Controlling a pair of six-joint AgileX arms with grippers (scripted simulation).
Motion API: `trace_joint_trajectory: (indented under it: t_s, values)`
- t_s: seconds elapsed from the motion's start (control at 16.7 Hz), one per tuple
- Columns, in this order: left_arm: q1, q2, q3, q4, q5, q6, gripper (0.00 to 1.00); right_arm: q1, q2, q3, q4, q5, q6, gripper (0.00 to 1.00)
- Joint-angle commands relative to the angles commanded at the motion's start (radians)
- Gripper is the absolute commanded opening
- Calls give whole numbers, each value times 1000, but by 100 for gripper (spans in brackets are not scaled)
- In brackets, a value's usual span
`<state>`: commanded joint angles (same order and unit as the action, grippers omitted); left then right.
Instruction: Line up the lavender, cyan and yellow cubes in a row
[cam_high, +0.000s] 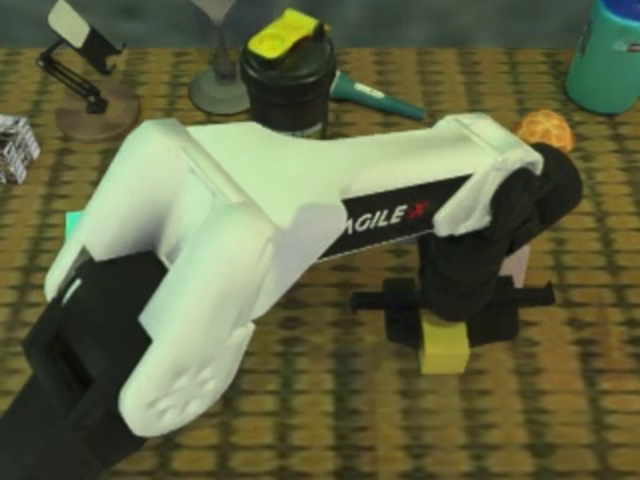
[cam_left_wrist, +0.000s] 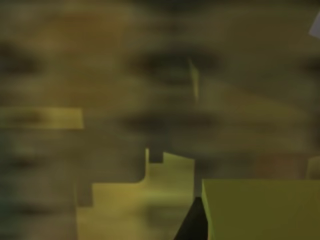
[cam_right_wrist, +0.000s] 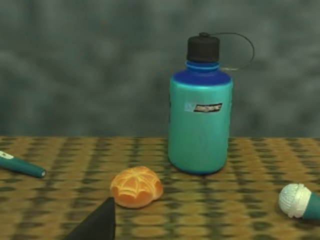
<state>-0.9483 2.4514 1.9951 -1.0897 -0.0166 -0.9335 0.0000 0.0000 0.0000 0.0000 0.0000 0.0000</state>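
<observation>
the left gripper sits right of frame centre in the top view, low over the bench, pinching the yellow cube from above. the lavender cube peeks out just behind the wrist; a sliver of the cyan cube shows at the left edge under the arm. risk: the arm hides both neighbours, so setting yellow down could nudge lavender or leave the row crooked. the right gripper is out of the top view; i cannot tell its state.

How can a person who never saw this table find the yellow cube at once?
Find the white left arm stretching across the table. Below its black left gripper sits the yellow cube. It is a plain bright yellow block, unlike the round orange bread roll farther back.
</observation>
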Motion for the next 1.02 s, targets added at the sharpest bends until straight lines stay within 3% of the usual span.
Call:
trace_joint_trajectory:
  t_s: [0.06,0.84,1.02]
  values:
    - [0,0,0,0,0,0,0,0,0,0,0,0,0,100]
    - [0,0,0,0,0,0,98,0,0,0,0,0,0,100]
    - [0,0,0,0,0,0,100,0,0,0,0,0,0,100]
